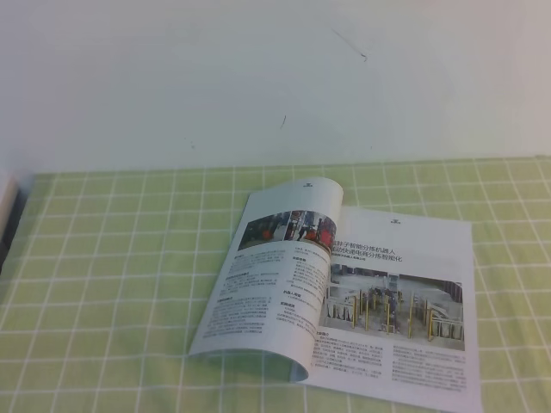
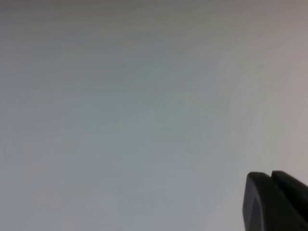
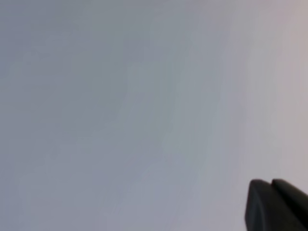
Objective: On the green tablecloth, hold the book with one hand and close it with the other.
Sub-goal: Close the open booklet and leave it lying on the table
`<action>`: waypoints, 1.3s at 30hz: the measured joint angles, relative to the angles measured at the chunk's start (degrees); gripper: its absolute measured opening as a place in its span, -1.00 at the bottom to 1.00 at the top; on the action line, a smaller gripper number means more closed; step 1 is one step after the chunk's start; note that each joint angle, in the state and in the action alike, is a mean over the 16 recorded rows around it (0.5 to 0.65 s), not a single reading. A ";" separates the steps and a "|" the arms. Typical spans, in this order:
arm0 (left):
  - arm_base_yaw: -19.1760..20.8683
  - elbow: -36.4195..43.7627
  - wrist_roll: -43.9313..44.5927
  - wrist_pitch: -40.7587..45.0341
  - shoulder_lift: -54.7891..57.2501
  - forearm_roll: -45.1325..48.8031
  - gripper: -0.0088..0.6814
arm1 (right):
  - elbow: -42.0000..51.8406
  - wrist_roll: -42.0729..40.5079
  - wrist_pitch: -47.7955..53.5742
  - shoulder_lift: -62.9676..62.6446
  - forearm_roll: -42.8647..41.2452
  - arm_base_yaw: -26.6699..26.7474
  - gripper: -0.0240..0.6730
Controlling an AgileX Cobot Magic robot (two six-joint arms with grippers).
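The book (image 1: 344, 292) lies open on the green tablecloth (image 1: 103, 258), right of the middle and near the front edge. White inner pages with photos and text face up. Its left page (image 1: 267, 275) bows upward and curls at the top, while the right page lies flat. Neither gripper appears in the exterior high view. The left wrist view shows only a blank pale surface and a black piece of my left gripper (image 2: 276, 202) in the lower right corner. The right wrist view is the same, with a black piece of my right gripper (image 3: 276, 204). The jaws cannot be made out in either.
A white wall (image 1: 258, 77) rises behind the cloth's far edge. At the far left edge a pale and dark object (image 1: 7, 215) pokes into view. Bare cloth stretches left of the book.
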 joint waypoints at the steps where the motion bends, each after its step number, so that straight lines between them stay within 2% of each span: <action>1: 0.00 -0.20 -0.47 1.22 -0.01 0.06 -0.98 | -1.25 -0.09 1.96 0.21 -0.01 0.00 -0.94; 6: 0.00 -2.91 -4.09 14.14 0.19 1.36 -0.98 | -10.00 -0.65 15.67 3.35 -0.03 0.00 -0.94; 12: 0.00 -8.18 -9.19 37.55 2.15 3.32 -0.98 | -23.50 -3.07 36.97 12.98 1.14 0.00 -0.94; 16: 0.00 -11.71 -11.86 52.14 4.15 3.79 -0.98 | -30.78 -8.62 49.15 23.11 4.86 0.00 -0.94; 19: 0.00 -13.48 -12.85 58.49 5.66 3.21 -0.98 | -34.61 -15.35 56.23 31.90 9.91 0.00 -0.94; 24: 0.00 -14.46 -13.85 62.49 7.53 0.28 -0.98 | -38.06 -30.61 63.66 46.96 22.31 0.11 -0.94; 30: 0.00 -14.55 -14.97 61.77 8.02 -3.27 -0.98 | -39.12 -47.92 66.01 63.47 37.19 1.65 -0.94; 34: 0.00 -14.60 -15.36 60.17 8.06 -4.79 -0.98 | -39.20 -54.95 64.52 72.66 43.63 4.27 -0.94; 39: 0.00 -15.50 -14.74 59.90 8.98 -5.64 -0.98 | -39.34 -58.80 60.94 82.82 47.03 9.13 -0.94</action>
